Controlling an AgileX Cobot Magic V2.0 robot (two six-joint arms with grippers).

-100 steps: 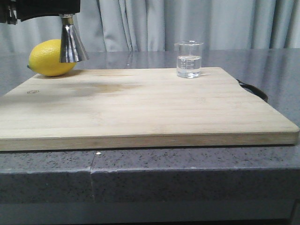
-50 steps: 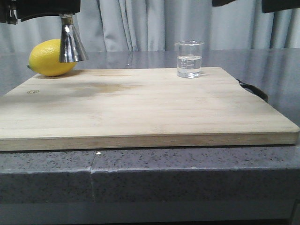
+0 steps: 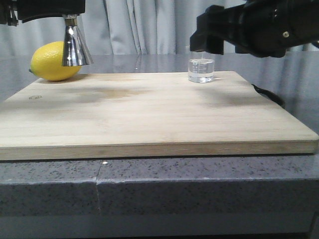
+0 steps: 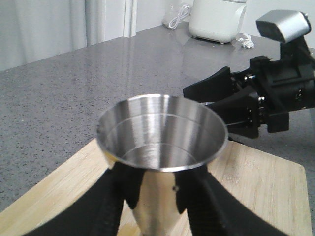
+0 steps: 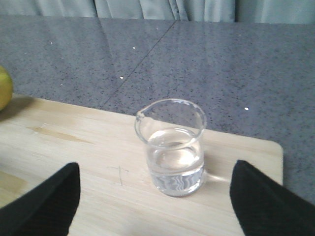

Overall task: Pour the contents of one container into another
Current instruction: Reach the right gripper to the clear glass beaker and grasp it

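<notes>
Clear glass beaker (image 5: pixel 173 146) between spread right claw (image 5: pixel 152 196), left claw (image 4: pixel 157 196) clamping steel jigger (image 4: pixel 161 147)

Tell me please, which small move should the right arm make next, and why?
Probably move the right gripper forward around the glass beaker and close. Its fingers are open and apart from the beaker, which stands on the wooden board with clear liquid, while the left gripper already holds the steel jigger up.

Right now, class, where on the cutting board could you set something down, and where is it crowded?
The cutting board is bare between the lemon and the beaker, and along its whole near edge. It is crowded at the far right corner, where the right end effector closes on the beaker.
</notes>
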